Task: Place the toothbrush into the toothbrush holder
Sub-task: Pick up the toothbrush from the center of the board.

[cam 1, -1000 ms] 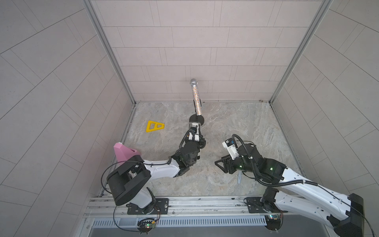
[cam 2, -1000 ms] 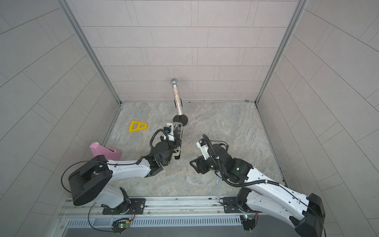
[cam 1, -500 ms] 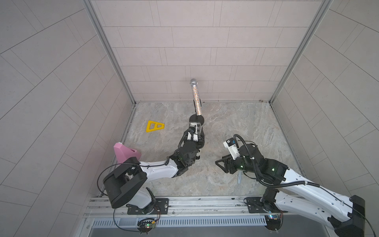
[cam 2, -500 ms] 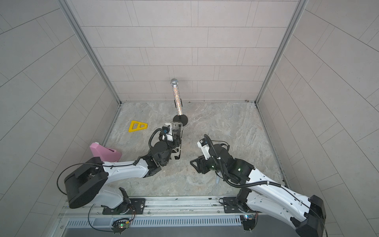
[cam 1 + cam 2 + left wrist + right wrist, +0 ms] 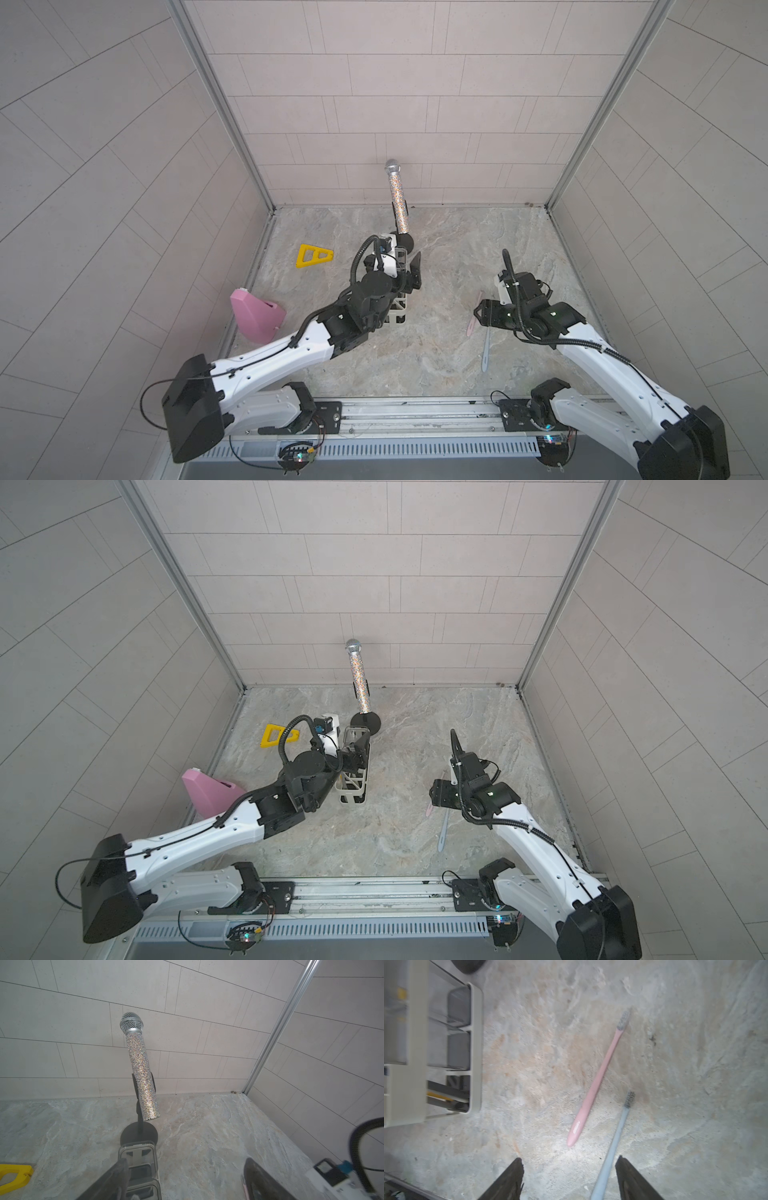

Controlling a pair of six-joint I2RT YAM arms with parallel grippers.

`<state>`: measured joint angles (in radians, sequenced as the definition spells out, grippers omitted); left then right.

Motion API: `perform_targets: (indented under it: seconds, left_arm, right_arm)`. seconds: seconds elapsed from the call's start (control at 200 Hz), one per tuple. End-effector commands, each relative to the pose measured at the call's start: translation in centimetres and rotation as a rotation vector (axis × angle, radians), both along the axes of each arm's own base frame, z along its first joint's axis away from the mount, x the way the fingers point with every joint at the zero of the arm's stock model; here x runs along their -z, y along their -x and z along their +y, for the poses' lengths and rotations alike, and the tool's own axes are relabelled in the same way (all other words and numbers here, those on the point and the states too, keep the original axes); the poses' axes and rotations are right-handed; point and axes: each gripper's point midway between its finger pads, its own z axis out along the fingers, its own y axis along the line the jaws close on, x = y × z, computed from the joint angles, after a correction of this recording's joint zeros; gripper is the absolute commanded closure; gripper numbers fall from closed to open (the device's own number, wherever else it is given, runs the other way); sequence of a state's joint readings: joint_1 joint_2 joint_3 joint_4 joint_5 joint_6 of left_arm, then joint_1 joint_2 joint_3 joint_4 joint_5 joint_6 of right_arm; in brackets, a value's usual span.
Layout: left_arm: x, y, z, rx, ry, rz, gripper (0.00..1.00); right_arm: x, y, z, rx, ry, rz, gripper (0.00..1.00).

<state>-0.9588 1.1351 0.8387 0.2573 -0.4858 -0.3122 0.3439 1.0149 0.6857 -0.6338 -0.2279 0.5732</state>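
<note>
I'm looking into a grey-tiled booth with a marbled stone tabletop (image 5: pixel 436 353). The toothbrush holder (image 5: pixel 475 1047) stands mid-table, its long side running front to back. Its back end sits just in front of the round black base (image 5: pixel 139 1136) of the glitter microphone (image 5: pixel 141 1072).

My left gripper (image 5: pixel 186 1160) hangs over the holder with its jaws spread wide and nothing in them. My right gripper (image 5: pixel 569 1159) is also open and empty. It is low over the brushes, toward the right edge and well apart from the holder. The blue toothbrush (image 5: pixel 615 1140) has its handle between the jaws, close to one of them. The pink toothbrush (image 5: pixel 598 1078) lies just beside it.

My worries:
- The handle is thin and lies flat on a hard surface, so the pads may scrape the table or pinch it off-centre and flick it away.
- The brushes are close enough that closing on one could shove the other.
- My left arm is parked over the sections and could block the drop, or the two arms could collide.
- A knock to the light rack could tip it into the microphone stand.

Count:
- toothbrushes: two
- holder: one, with three sections and what I make out as two clear cups
- microphone: one
- yellow triangle (image 5: pixel 301 255): one, toward the back-left corner
- pink wedge (image 5: pixel 253 316): one, at the left edge
</note>
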Motion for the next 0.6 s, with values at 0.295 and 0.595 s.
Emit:
perform_targets:
  seconds: [0.295,0.595]
  left_arm:
    - [3.3,4.1,0.5,0.083,-0.014,0.258,0.11]
    - [4.3,5.0,1.2,0.085,0.0,0.286,0.11]
  right_arm:
    - [4.4,-2.9,0.2,-0.101,0.165,0.208,0.28]
    - [6.9,-3.9,0.5,-0.142,0.217,0.276,0.36]
